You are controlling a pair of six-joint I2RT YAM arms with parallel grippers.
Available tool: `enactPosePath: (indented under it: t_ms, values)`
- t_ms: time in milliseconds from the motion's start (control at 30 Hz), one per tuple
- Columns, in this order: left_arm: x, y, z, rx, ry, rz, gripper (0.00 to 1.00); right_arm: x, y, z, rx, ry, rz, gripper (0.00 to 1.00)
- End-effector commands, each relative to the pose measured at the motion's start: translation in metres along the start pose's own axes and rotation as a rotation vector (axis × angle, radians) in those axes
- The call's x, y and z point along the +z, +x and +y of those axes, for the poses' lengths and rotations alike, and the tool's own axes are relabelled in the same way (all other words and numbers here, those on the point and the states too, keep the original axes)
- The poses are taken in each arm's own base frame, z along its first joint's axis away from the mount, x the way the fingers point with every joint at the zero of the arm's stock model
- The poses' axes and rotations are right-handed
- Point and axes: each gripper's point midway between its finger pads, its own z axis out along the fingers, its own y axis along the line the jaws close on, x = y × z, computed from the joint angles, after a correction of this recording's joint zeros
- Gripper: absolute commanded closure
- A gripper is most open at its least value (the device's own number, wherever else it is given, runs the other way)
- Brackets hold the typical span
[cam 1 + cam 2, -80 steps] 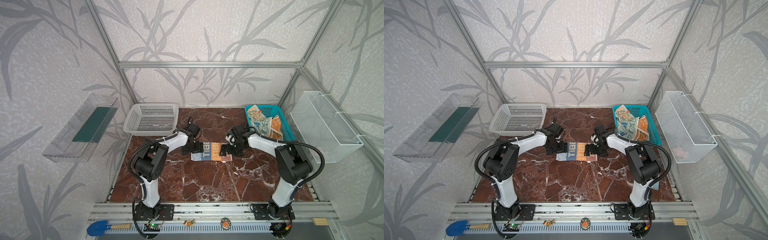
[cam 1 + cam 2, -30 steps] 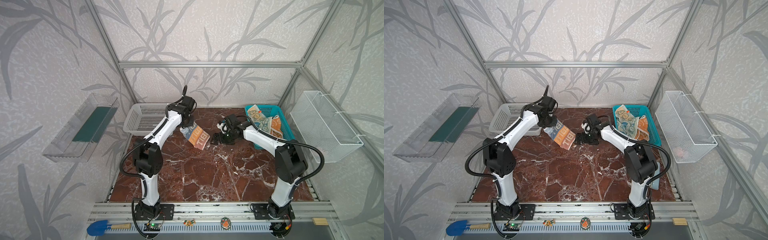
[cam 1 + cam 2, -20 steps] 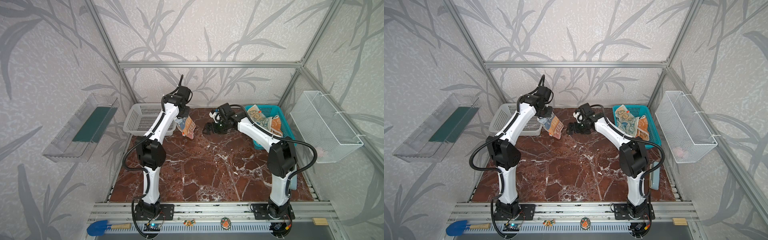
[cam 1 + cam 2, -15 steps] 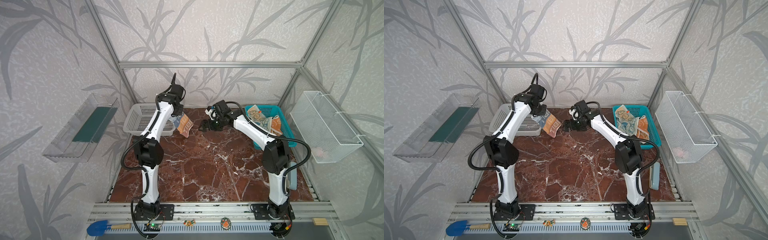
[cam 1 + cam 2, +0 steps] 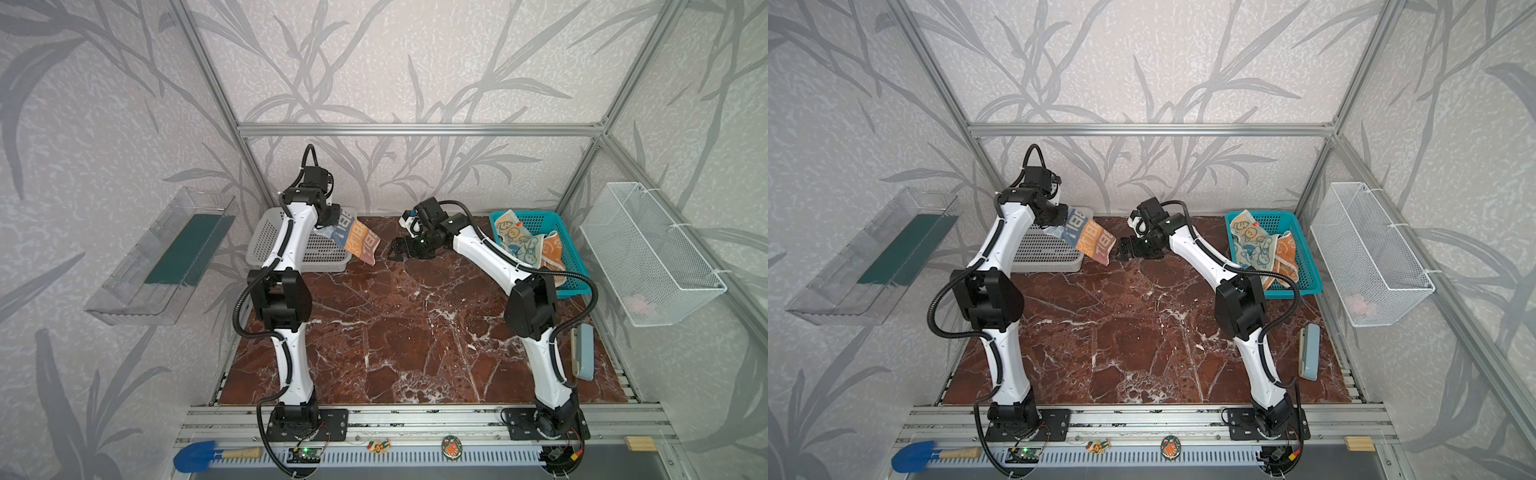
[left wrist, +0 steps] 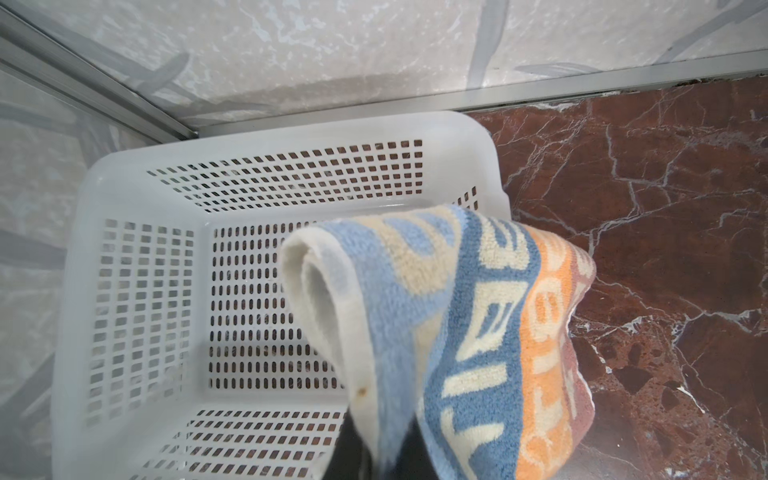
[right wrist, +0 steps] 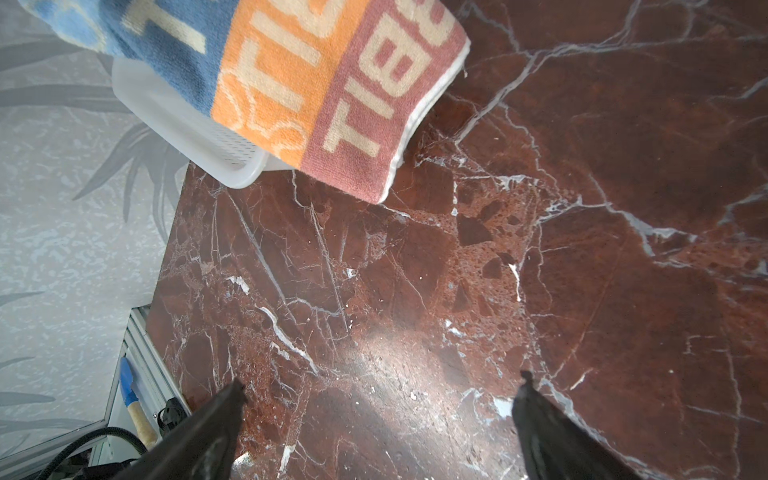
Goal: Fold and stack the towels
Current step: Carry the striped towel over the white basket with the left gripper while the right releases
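Observation:
The folded striped towel (image 5: 356, 240) (image 5: 1091, 240) with blue, orange and dusty-red lettered bands hangs in the air from my left gripper (image 5: 331, 219) (image 5: 1060, 219), which is shut on its blue end. It hovers above the right rim of the white basket (image 5: 266, 245) (image 6: 137, 291). In the left wrist view the towel (image 6: 457, 332) covers the jaws. My right gripper (image 5: 395, 250) (image 7: 380, 386) stands wide open and empty just right of the towel's (image 7: 311, 83) lower edge, above bare marble. A cream-and-blue bunny towel (image 5: 517, 245) and an orange towel (image 5: 552, 249) lie crumpled in the teal basket.
The teal basket (image 5: 577, 287) sits at the back right of the marble table. A wire basket (image 5: 648, 249) hangs on the right wall and a clear tray (image 5: 166, 257) on the left wall. A grey-blue bar (image 5: 582, 353) lies near the table's right edge.
My left gripper has lifted the folded striped towel off the table's middle and carried it back-left over the white basket's rim. The right gripper followed, open.

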Motion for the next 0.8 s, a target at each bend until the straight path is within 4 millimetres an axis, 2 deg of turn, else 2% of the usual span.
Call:
enactPosePath:
  t_ms: [0,200,533,767]
  values:
    - [0.020,0.006,0.008,-0.023,0.057,0.001,1.00,0.006,0.002,0.005,-0.014,-0.005,0.025,0.01]
    - [0.040,0.027,0.039,-0.039,-0.029,0.057,1.00,0.010,-0.005,0.008,-0.027,-0.001,0.022,0.01]
    - [0.076,0.051,0.060,-0.009,-0.117,0.110,1.00,0.015,-0.011,0.027,-0.053,-0.007,0.025,0.01]
    - [0.103,0.073,0.074,0.019,-0.202,0.163,1.00,0.011,-0.015,0.029,-0.058,0.001,0.019,0.01]
